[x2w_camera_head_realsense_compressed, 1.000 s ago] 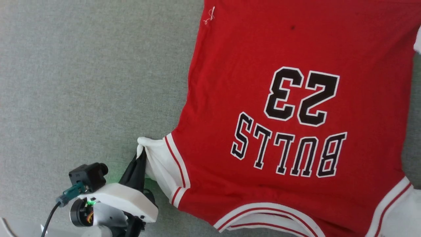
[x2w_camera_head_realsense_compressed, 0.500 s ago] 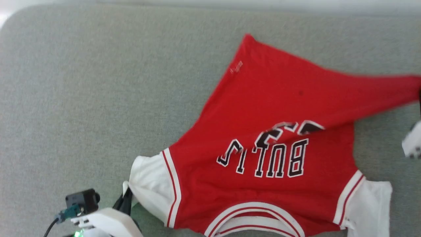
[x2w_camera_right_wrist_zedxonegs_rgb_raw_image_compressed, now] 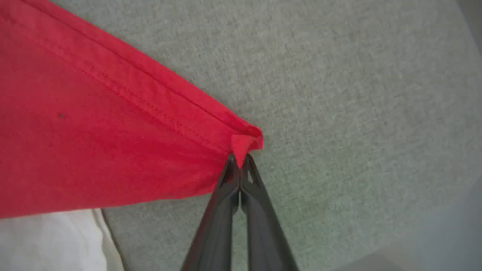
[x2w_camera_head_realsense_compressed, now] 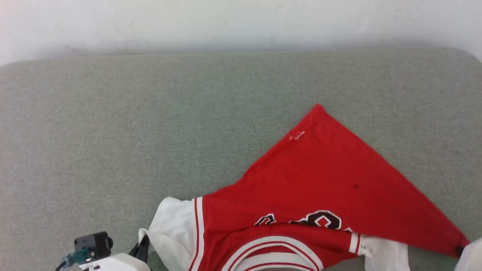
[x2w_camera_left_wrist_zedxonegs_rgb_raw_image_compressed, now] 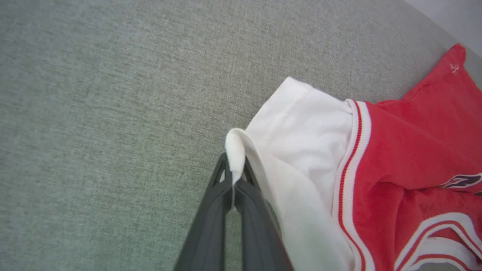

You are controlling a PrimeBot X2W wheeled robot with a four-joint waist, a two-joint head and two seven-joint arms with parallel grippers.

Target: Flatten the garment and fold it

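**Jaws shut on two ends of the jersey**

Jaws of the left gripper (x2w_camera_left_wrist_zedxonegs_rgb_raw_image_compressed: 234, 171) were pressed together on a rolled edge of the white sleeve (x2w_camera_left_wrist_zedxonegs_rgb_raw_image_compressed: 308, 128). A lip of white cloth stood up past the fingertips. Jaws of the right gripper (x2w_camera_right_wrist_zedxonegs_rgb_raw_image_compressed: 240, 163) were likewise closed, nipping a red hem corner (x2w_camera_right_wrist_zedxonegs_rgb_raw_image_compressed: 246, 141). A small flap of it poked out above the tips.

The garment (x2w_camera_head_realsense_compressed: 320, 180) lay on the grey-green fabric surface (x2w_camera_head_realsense_compressed: 150, 131), strung between the two grips.

- Right wrist view: from the pinch the red body ran off left as a broad taut sheet, with a stitched hem line along its upper edge. Bare surface lay on the fingers' other side. A patch of white cloth (x2w_camera_right_wrist_zedxonegs_rgb_raw_image_compressed: 49, 241) showed under the sheet, low and left of the fingers.
- Left wrist view: from the pinch the sleeve spread ahead and right, then came striped trim (x2w_camera_left_wrist_zedxonegs_rgb_raw_image_compressed: 354, 158), then red.
- Head view: the left gripper (x2w_camera_head_realsense_compressed: 141, 246) touched the sleeve's edge, with the black wrist camera (x2w_camera_head_realsense_compressed: 92, 244) just beside it. The right gripper (x2w_camera_head_realsense_compressed: 459, 250) sat at the tip of the red point.
- Between the grippers the red sheet made a triangle, its apex (x2w_camera_head_realsense_compressed: 318, 109) well ahead of both. A small white stitched mark (x2w_camera_head_realsense_compressed: 296, 136) sat near the apex.
- The sheet covered all but the tops of the black numerals (x2w_camera_head_realsense_compressed: 320, 219). The collar trim (x2w_camera_head_realsense_compressed: 271, 256) lay between the grippers, and the other sleeve (x2w_camera_head_realsense_compressed: 384, 252) near the right one.
- A pale wall (x2w_camera_head_realsense_compressed: 226, 22) stood beyond.
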